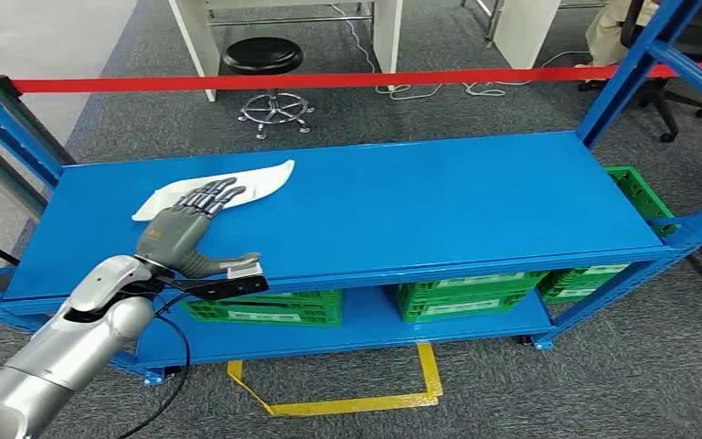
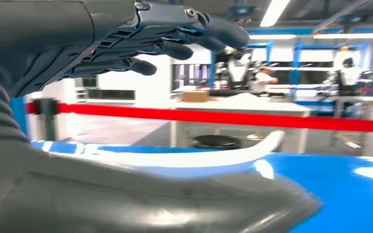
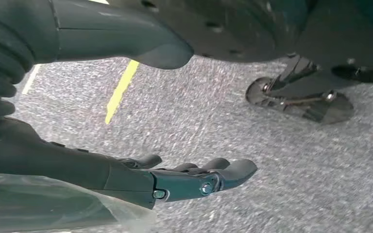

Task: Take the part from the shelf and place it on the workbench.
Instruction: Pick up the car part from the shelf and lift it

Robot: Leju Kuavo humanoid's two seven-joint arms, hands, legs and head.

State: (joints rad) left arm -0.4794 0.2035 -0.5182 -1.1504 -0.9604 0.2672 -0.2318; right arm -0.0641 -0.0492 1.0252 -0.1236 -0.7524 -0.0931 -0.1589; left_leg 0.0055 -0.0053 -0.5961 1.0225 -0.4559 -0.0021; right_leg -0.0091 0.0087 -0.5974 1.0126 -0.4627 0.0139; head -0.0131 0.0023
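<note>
White curved flat part [image 1: 238, 187] | on blue shelf [image 1: 402, 201] | left hand [image 1: 187, 224] spread above

The head view looks down on the blue shelf [image 1: 402, 201], sharing its top with the close, low left wrist view, while the right wrist view faces the floor [image 3: 213, 126].
</note>
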